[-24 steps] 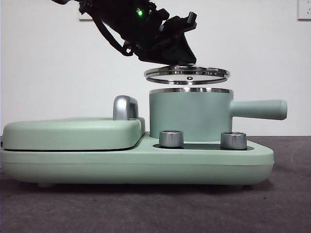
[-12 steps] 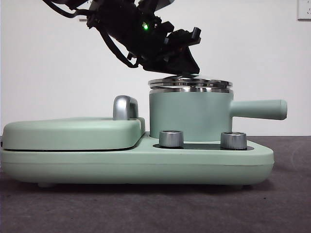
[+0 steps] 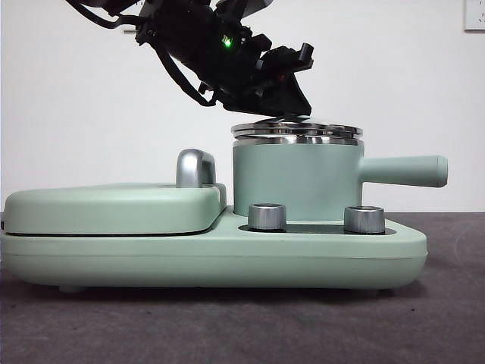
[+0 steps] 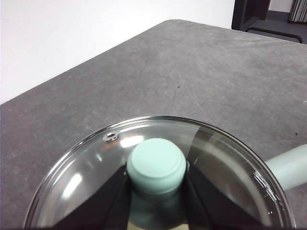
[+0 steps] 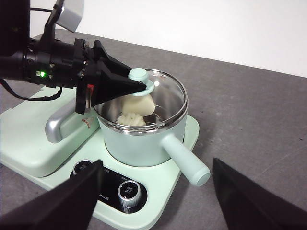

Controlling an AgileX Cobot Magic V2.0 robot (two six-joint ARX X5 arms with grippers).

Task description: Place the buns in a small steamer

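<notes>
The small steamer (image 3: 295, 182) stands on the right half of the mint-green base, its handle pointing right. Its glass lid (image 3: 297, 129) rests on the steel rim. My left gripper (image 3: 282, 114) comes in from the upper left and is shut on the lid's green knob (image 4: 156, 165). The jaws press against both sides of the knob in the left wrist view. Through the glass in the right wrist view, the smooth bun (image 5: 142, 104) and the ridged bun (image 5: 130, 120) lie inside the steamer (image 5: 144, 141). My right gripper (image 5: 157, 162) is open, above and in front of the steamer's handle.
The flat hinged griddle plate (image 3: 114, 208) with its chrome handle (image 3: 195, 168) fills the base's left half. Two steel dials (image 3: 267, 216) (image 3: 364, 219) sit in front of the steamer. Grey table (image 4: 201, 72) surrounds the appliance, with a white wall behind it.
A second ago my left gripper held the lid a little above the pot. It has lowered the lid onto the rim, and nothing has moved in the last half second.
</notes>
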